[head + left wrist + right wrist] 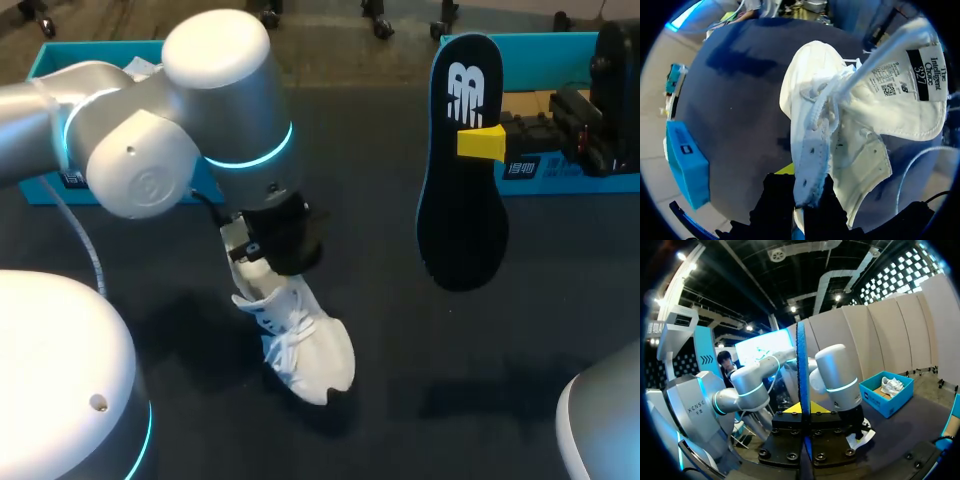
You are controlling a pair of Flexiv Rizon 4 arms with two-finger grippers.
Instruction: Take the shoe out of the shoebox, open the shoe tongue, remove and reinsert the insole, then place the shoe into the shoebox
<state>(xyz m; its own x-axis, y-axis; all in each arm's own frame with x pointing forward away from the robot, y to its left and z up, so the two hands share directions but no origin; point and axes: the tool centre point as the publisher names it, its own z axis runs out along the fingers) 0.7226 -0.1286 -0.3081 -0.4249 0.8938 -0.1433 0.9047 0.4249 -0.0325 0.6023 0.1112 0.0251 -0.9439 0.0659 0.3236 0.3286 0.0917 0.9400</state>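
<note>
The right gripper (481, 143) clamps the black insole (460, 215), the left gripper (807, 194) pinches the white sneaker (305, 345) by its eyelet edge — a thin hold that reinsertion could twist loose

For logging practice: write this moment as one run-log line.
left pincer shut on shoe | right pincer shut on insole | insole out, not reinserted

Even overhead light — soft shadows on the dark table (400, 350).

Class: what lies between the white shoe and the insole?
Nothing. In the head view, only bare table separates the shoe from the insole, which is held aloft.
</note>
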